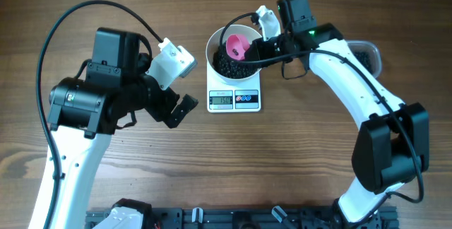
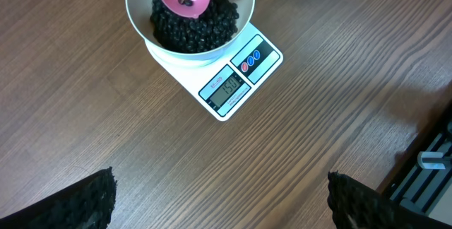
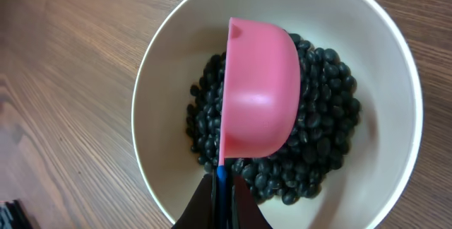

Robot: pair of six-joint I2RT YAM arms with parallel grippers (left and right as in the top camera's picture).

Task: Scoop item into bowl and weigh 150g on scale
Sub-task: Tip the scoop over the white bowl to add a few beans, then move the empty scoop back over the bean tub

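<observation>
Pinching the pink scoop (image 3: pixel 258 91) by its handle, the right gripper (image 3: pixel 221 186) is clamped tight, cup poised over the beans (image 3: pixel 325 137) heaped in the bowl (image 3: pixel 395 80) on the scale (image 2: pixel 263 65), whose display (image 2: pixel 229 86) seems on target. Lift straight up, touching no rim, adding nothing; the left gripper (image 2: pixel 222 204) hangs wide apart, empty.

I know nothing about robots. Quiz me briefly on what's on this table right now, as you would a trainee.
1. True or false: the round white bowl stands on the small white digital scale.
2. Which arm's tool grips the small pink plastic scoop: A) left, B) right, C) neither?
3. Fill in: the bowl holds a pile of glossy black ___.

Key: 1 true. 2 B, the right tool, shut on its handle. 3 beans.
</observation>
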